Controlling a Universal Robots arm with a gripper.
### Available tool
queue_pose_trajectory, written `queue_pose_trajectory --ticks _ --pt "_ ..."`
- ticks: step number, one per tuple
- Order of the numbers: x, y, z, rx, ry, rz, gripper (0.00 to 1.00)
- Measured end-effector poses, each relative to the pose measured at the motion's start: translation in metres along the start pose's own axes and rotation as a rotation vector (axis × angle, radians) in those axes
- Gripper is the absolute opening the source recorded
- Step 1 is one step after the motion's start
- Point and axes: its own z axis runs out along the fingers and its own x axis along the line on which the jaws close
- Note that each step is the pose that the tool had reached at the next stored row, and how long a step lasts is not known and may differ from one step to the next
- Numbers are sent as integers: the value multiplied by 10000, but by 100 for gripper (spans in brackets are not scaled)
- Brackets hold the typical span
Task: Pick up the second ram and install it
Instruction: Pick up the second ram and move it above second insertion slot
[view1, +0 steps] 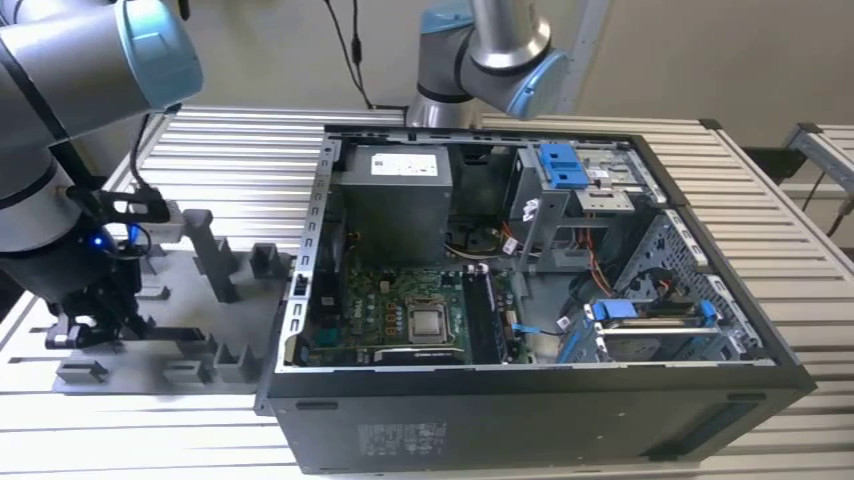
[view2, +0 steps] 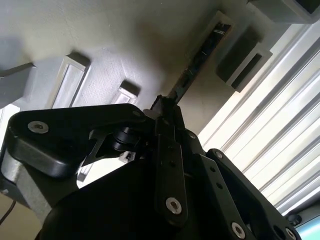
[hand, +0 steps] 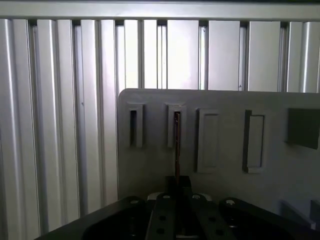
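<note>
The gripper (view1: 83, 330) hangs over the grey holder plate (view1: 147, 375), at the plate's end farthest from the open computer case (view1: 534, 420). The case stands just beside the plate, on the exterior view's right of it, on the same ribbed aluminium table (view1: 227, 150).

In both wrist views the jaws are drawn narrow, pinched onto the middle of the second ram (hand: 176, 145). The stick is seen edge-on, as a thin dark line with a brownish tint. It runs from between the fingertips of the gripper (hand: 177, 182) to one of the plate's raised rectangular slots (hand: 176, 125), where its far end sits (how deep it sits I cannot tell).

In the second wrist view the same stick (view2: 197, 60) slants away from the gripper (view2: 162, 107) across the plate's pale surface (view2: 125, 45). It ends in a slot block near the plate's edge, with the table's ribs (view2: 270, 130) just beyond.

Other slots on the plate flank the ram's slot on both sides. Upright grey holder blocks (view1: 214, 255) rise from the plate between the gripper and the case.
</note>
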Motion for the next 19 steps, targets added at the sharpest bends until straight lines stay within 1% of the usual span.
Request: queue_pose_trajectory --ticks 7,15,19 --pt "-5 -2 -114 0 0 0 15" --pt "-10 -4 -263 0 0 -1 15" --pt "-13 -5 -318 -1 1 -1 15"
